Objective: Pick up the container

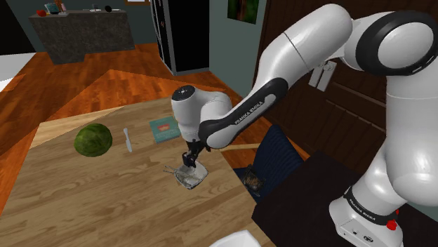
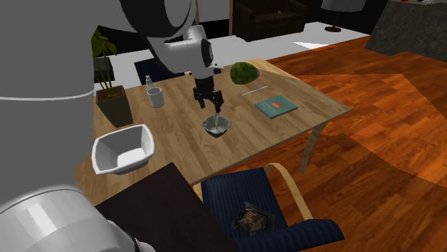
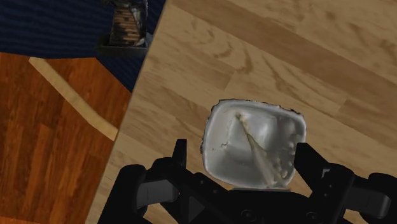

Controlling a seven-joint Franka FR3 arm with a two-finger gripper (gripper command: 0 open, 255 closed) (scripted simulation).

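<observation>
- fingers point(image 3: 179, 159) spread apart, straddling the container point(image 3: 254, 149), not squeezing it
- container's sitting on the table point(image 1: 84, 203), near the edge by the chair point(image 1: 277, 158)

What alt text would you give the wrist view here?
A pale grey container sits on a wooden table between the open claw's black fingers, not yet clasped. Beyond the table edge lie a dark blue chair seat and orange wood floor.

The container point(image 1: 191, 177) is silvery grey, the melon point(image 1: 93, 139) mottled green, the book point(image 1: 166, 129) teal, the chair point(image 1: 278, 156) navy.
</observation>
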